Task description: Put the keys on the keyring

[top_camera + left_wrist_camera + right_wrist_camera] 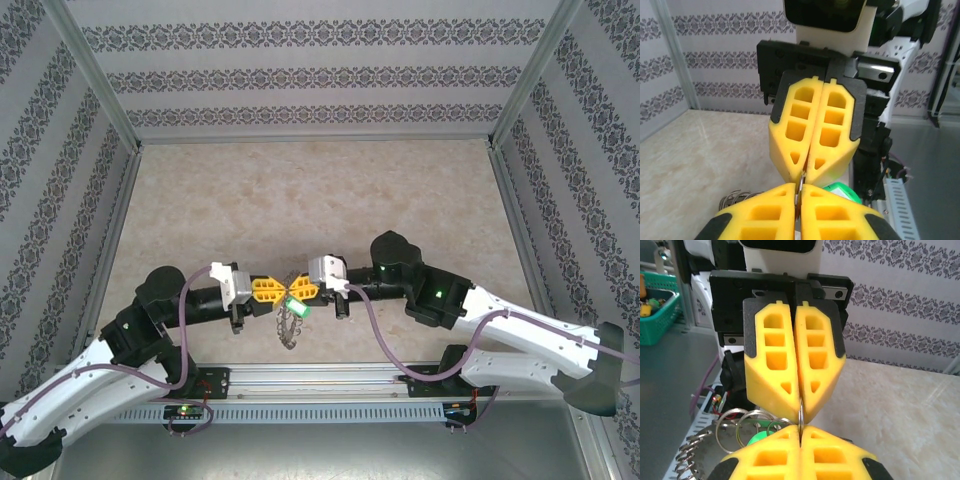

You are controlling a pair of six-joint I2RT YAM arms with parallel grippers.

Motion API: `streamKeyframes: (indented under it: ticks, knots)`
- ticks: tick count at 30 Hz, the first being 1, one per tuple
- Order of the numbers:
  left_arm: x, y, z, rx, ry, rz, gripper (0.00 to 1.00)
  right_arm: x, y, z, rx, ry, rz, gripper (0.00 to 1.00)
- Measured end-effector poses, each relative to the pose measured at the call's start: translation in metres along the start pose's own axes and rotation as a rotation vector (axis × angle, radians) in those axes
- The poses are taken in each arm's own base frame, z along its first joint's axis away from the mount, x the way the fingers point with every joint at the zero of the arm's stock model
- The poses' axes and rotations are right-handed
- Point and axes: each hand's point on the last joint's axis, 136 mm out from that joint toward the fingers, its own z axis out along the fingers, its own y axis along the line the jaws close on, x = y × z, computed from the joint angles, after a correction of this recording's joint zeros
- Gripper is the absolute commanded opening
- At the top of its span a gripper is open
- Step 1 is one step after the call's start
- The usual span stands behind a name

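The table (300, 190) is taken up along its near edge by the left arm (110, 355) and the right arm (520, 325), which are angled inward so that they meet above the middle of that edge. The left gripper (274, 290) and the right gripper (296, 290) are set tip to tip. The yellow fingers of each are pressed together, and a thin metal loop (800, 416), seen edge-on, is pinched at both sets of tips. It probably belongs to the hanging bundle, though this cannot be confirmed from such a narrow view. The keyring (290, 328), fringed like a wreath, is seen hanging just below the fingertips, clear of the surface, over the middle of the near edge. The green tag (300, 309) lies just beside it, under the right gripper. The keys cannot be made out separately.
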Motion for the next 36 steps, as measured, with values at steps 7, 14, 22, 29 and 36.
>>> streamKeyframes:
  ticks: [7,14,22,29,36]
  knots:
    - [0.010,0.010,0.006,-0.028,0.129,0.013,0.00,0.010,-0.009,0.002,0.021,0.131,-0.014,0.00]
    - [0.019,0.010,0.010,-0.023,0.182,0.015,0.00,0.024,-0.010,0.000,0.030,0.202,-0.037,0.02]
    - [0.006,0.001,0.005,0.006,0.032,0.002,0.00,0.011,0.000,-0.006,0.006,0.125,-0.054,0.20]
    - [-0.002,-0.007,0.010,0.062,-0.063,-0.030,0.00,0.003,0.005,-0.008,-0.013,0.081,-0.045,0.17]
    - [-0.006,-0.009,0.009,0.073,-0.102,-0.038,0.00,-0.002,0.006,-0.010,-0.016,0.064,-0.033,0.00]
